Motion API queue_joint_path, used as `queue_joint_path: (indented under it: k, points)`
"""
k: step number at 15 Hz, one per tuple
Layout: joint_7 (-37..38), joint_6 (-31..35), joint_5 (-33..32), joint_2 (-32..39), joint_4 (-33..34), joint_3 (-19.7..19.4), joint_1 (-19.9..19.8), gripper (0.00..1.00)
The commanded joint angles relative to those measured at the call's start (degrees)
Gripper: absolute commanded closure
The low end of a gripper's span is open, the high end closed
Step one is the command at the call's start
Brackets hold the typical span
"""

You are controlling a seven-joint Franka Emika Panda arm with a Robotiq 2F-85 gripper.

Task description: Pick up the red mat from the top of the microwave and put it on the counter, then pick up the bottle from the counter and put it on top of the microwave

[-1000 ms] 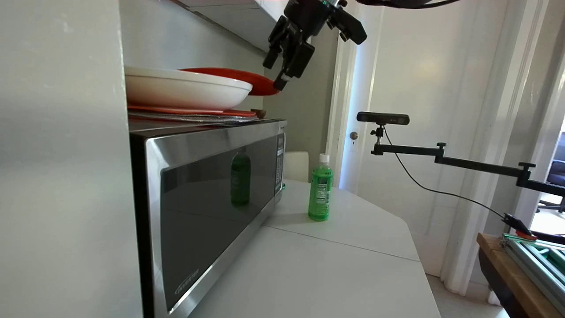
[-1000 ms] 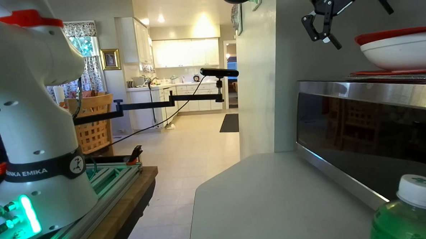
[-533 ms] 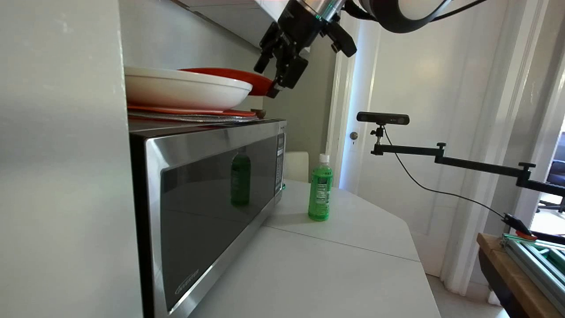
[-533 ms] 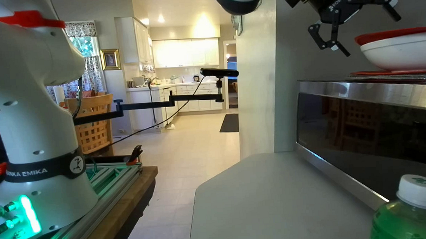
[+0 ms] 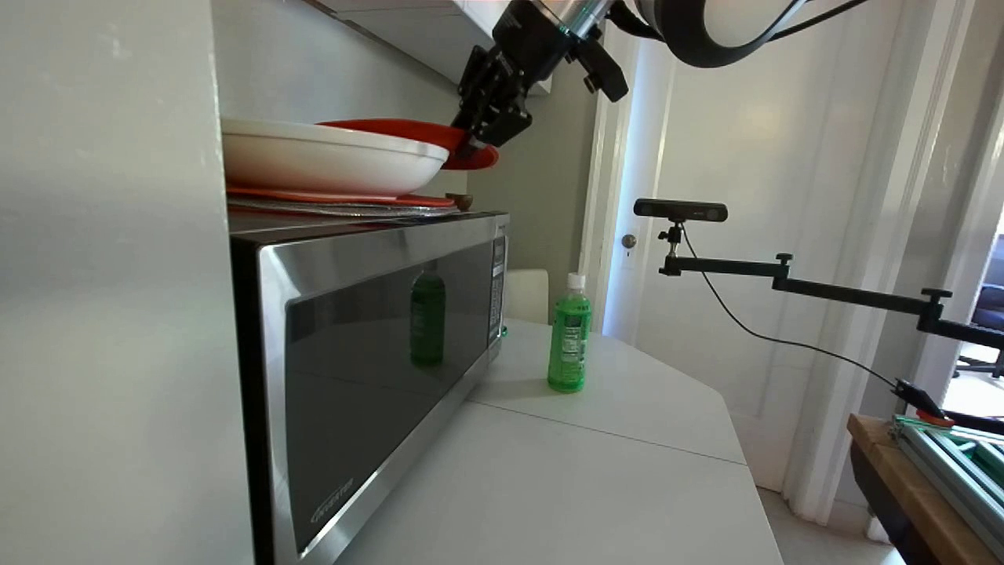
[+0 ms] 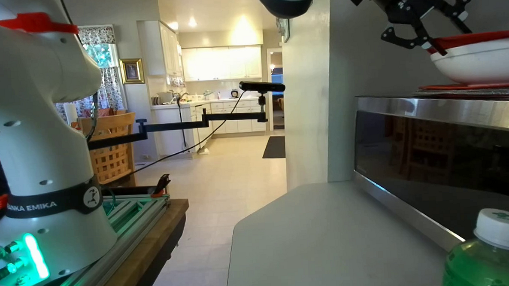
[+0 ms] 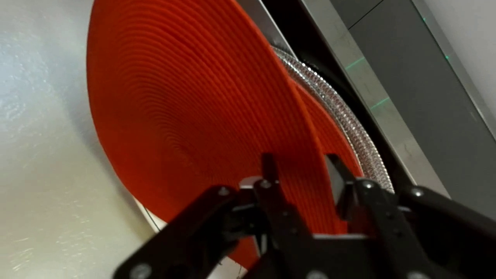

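In the wrist view, see the pincer (image 7: 303, 170) partly narrowed, with a gap between the fingers (image 7: 270, 166) and the rim of the red mat (image 7: 182, 89) inside that gap. Cannot tell whether touching on either side. Can make out fine concentric ribs across the mat, and past its rim a stack of red and silvery flat pieces (image 7: 358, 133).

In an exterior view, find the pincer angled down from above at the mat's edge, high over the surface (image 5: 612, 486). See the mat tilted, partly hidden behind a white bowl (image 5: 329, 161) and reaching out past its side, above the microwave (image 5: 361, 400). Note the bowl on the flat stack, on top of the microwave. Find the green bottle (image 5: 568, 345) upright on the surface, near the microwave but apart from it, with a dim reflection (image 5: 427, 318) in the dark front.

In an exterior view, see the mat's end between the fingers, just above the bowl. Spot the bottle's white cap (image 6: 501, 229) low at the right, and at the left the arm's base (image 6: 70, 245).
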Motion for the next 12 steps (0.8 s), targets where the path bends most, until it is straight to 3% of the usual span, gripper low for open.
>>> queue_joint_path:
  k: [1,2,12]
  points:
    - [0.8,1.5,-2.7,0.3,0.3,-0.4,-0.2,0.94]
    - [0.8,1.5,-2.8,0.3,0.3,-0.4,-0.1,1.00]
    - [-0.1,0.4,-1.0,-4.9,-2.2,0.2,0.0,0.99]
